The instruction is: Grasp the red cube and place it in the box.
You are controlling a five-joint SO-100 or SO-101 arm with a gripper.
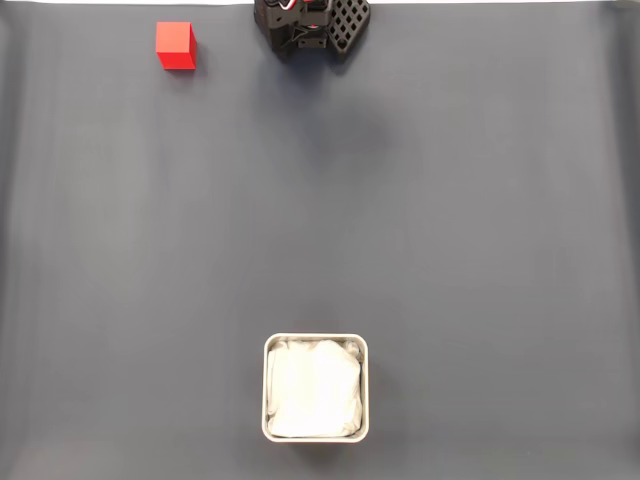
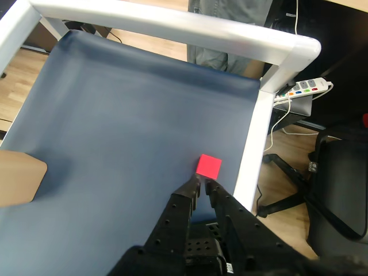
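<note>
Hand (image 2: 202,185) nearly closed and empty, poised near red cube (image 2: 209,166) by table's (image 2: 115,144) edge. Approach step only; box (image 1: 316,340) well apart. Next: open wide, advance, straddle cube, close.

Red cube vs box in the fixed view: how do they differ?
The red cube is bright red and solid; the box is pale grey-rimmed, open-topped, with white lining. The red cube is clearly narrower than the box. The red cube sits top left, the box bottom centre. Both rest on the dark mat, untouched.
</note>
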